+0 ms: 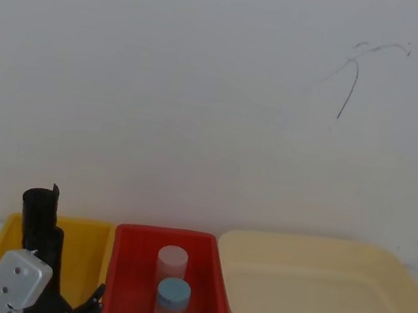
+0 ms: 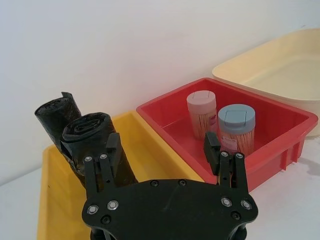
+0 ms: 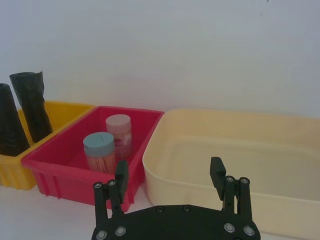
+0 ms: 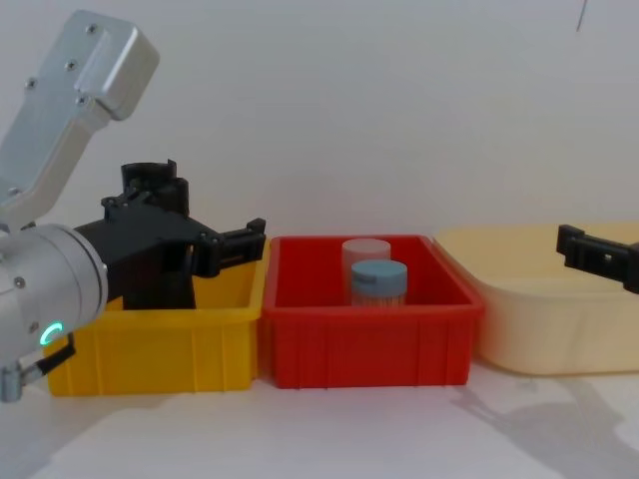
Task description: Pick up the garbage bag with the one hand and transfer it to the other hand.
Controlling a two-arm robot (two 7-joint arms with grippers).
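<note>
The cream bin (image 1: 313, 248) sits rightmost on the surface (image 4: 349, 429), with the yellow bin (image 4: 160, 351) leftmost and the red bin (image 4: 364, 351) between them. The left gripper (image 2: 162, 145), jaws spread and empty, hovers at the yellow bin. The right gripper (image 3: 169, 169), jaws spread, hangs at the cream bin's near edge. The garbage bag (image 2: 92, 135) stands in the yellow bin beside a slimmer roll (image 2: 55, 112). Two jars (image 2: 236, 125) stand in the red bin.

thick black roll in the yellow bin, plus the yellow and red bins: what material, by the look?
The garbage bag looks like thin plastic film, rolled, matte black: wrinkled layers show at its top end. The yellow bin and red bin look like rigid moulded plastic, smooth, slightly glossy, with even rims. The left gripper is open close to the bag.
</note>
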